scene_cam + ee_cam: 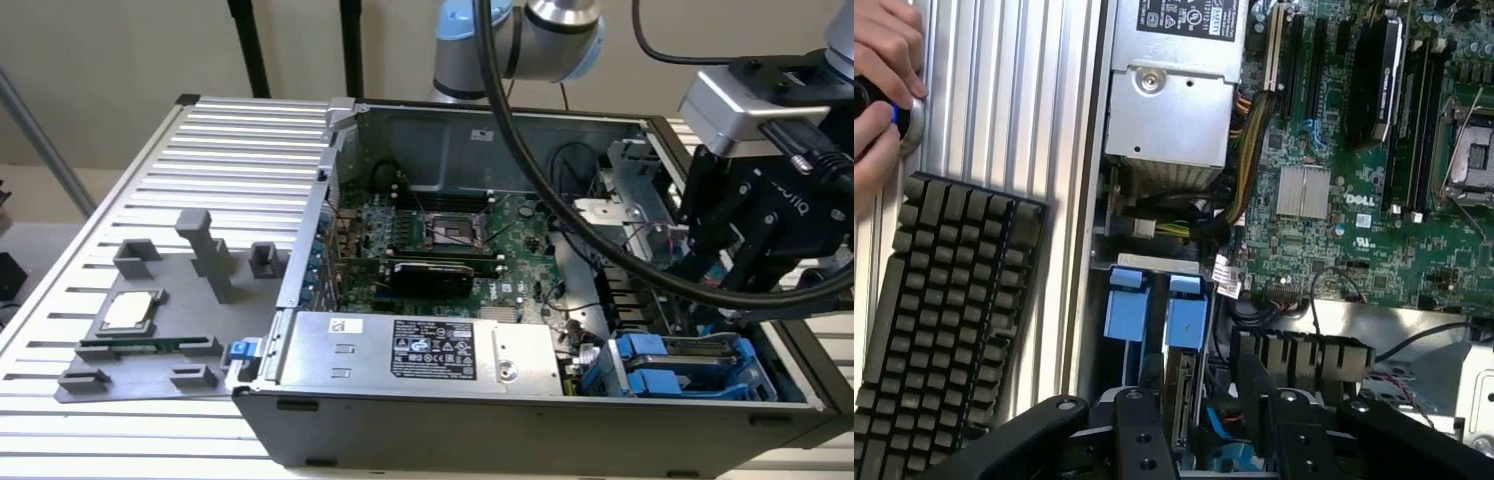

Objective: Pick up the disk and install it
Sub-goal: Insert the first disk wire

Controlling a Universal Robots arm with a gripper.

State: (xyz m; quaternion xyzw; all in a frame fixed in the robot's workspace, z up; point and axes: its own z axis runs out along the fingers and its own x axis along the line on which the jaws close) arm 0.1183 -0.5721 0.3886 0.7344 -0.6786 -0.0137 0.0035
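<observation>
Under the gripper (741,292): one drive bay (763,378), in a corner of the open computer case (441,425). The gripper hangs just above it.
Gripper count: one, black, on one arm (561,25).
Gripper state: open. It is not clamping the disk.
Disk count: one made out, silver-grey, seen edge-on.
Disk position: the disk (1181,400) stands upright in the drive bay, directly beneath the gripper's middle and close to it. Contact cannot be determined.
Blue tabs: two (1126,305), side by side, just beyond the gripper. One sits at the end of the disk.
Grey box with black label: one (427,350), inside the case, beyond the blue tabs from the gripper.
Motherboard: one (514,285), green, beside the gripper and deeper in the case.
Keyboard: one (944,310), on the slatted table (254,140) outside the case wall, near the gripper.
Hand: one person's hand (884,70), past the keyboard's far end from the gripper, on a small dark object with a blue light.
Chip: one (127,310), square and silver, on one grey tray (147,385). It lies well apart from the gripper, across the case.
</observation>
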